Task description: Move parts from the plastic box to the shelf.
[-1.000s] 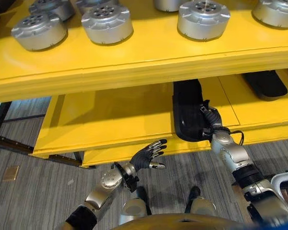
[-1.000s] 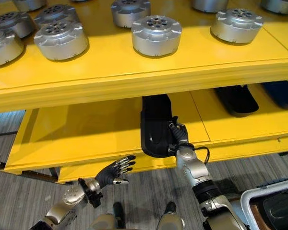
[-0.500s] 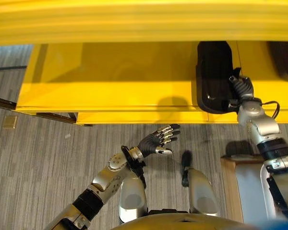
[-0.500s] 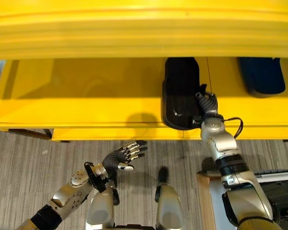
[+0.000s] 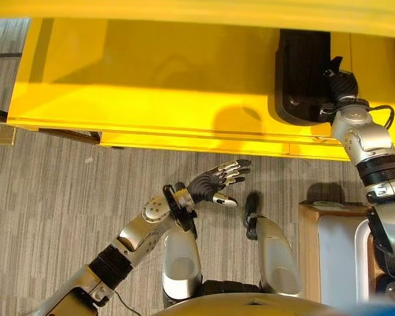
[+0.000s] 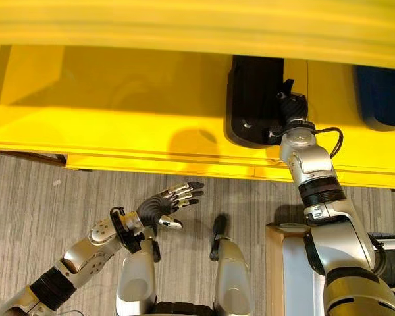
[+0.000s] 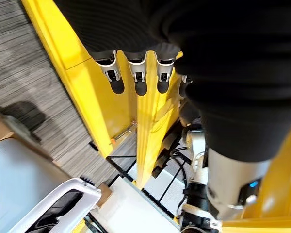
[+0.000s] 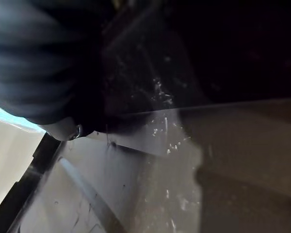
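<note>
Black part (image 6: 253, 99): flat on yellow shelf (image 6: 118, 105), right hand (image 6: 291, 105) against it, fingers' state unclear. Left hand (image 6: 161, 205): idle, fingers spread.

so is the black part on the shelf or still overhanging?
On the shelf: the black part lies flat on it, near its front edge, right hand at it.

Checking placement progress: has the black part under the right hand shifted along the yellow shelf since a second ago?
Yes. The camera tilted; the black part lies further in on the yellow shelf than before, right hand on it.
</note>
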Controlling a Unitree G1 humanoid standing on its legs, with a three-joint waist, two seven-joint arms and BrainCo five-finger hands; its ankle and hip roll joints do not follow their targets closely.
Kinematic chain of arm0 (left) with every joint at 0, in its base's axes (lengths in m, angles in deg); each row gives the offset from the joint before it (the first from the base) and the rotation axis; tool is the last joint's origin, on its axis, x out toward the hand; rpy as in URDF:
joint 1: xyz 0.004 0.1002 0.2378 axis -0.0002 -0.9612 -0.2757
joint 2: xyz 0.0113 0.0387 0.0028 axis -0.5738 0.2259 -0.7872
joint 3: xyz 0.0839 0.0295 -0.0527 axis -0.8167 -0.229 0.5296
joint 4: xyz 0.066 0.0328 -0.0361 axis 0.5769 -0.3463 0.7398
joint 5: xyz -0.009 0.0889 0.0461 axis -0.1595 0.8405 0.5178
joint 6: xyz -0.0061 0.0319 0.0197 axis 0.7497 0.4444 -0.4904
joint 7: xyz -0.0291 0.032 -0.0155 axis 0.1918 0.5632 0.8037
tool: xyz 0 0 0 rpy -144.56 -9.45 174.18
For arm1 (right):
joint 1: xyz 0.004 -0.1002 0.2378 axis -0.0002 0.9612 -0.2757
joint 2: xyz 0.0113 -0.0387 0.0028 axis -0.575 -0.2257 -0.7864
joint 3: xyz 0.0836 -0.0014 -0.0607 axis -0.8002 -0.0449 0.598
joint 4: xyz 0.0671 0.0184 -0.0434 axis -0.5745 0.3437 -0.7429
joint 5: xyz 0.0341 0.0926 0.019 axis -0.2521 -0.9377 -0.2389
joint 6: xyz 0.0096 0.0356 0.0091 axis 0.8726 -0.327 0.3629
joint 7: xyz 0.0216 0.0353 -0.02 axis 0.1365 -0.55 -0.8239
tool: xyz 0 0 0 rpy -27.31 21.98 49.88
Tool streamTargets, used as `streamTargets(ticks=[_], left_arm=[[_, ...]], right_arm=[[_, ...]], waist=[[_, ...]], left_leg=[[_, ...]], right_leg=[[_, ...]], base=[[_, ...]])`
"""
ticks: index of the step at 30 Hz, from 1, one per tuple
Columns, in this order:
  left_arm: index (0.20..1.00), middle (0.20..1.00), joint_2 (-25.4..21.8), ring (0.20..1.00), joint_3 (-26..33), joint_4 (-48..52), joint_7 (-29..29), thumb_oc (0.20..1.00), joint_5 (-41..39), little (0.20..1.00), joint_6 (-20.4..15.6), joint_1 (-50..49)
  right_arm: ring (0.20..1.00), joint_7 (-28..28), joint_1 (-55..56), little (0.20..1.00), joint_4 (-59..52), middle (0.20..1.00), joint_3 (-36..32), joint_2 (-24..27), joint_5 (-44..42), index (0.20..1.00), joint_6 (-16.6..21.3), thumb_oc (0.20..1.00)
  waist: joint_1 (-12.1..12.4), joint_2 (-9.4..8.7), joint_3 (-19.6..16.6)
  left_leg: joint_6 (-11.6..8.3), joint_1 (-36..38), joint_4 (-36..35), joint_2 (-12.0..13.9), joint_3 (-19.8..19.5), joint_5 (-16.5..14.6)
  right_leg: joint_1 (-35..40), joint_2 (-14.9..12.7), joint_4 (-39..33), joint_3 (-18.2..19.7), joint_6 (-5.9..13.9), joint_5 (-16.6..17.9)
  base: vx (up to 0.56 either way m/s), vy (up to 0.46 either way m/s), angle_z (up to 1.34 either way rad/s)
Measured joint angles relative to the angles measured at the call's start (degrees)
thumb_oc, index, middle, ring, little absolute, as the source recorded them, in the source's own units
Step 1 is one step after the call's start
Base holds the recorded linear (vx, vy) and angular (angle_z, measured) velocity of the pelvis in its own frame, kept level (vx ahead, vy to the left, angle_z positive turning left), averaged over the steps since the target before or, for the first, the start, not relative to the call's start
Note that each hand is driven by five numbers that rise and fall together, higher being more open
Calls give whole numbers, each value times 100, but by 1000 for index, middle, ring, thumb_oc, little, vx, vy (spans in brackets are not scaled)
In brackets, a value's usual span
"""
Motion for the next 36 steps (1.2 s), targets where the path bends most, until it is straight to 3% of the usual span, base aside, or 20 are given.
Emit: streamTargets(ticks=[12,36], left_arm=[[1000,1000,-273,1000,-239,13,-56,1000,64,1000,263,359],[1000,1000,-510,1000,-408,134,-64,1000,-18,1000,613,617]], right_arm=[[200,522,-1053,200,871,200,426,-7,215,200,63,200],[200,1381,-2149,200,1677,200,1100,54,463,200,155,200]], waist=[[218,-85,46],[221,-102,52]], left_leg=[[1,-577,311,-6,-268,-31],[28,-1265,744,-11,-440,-101]], right_leg=[[-339,-42,115,-145,-21,-16],[-954,-93,499,-165,-74,-63]], base=[[20,-59,7],[9,-18,1]])
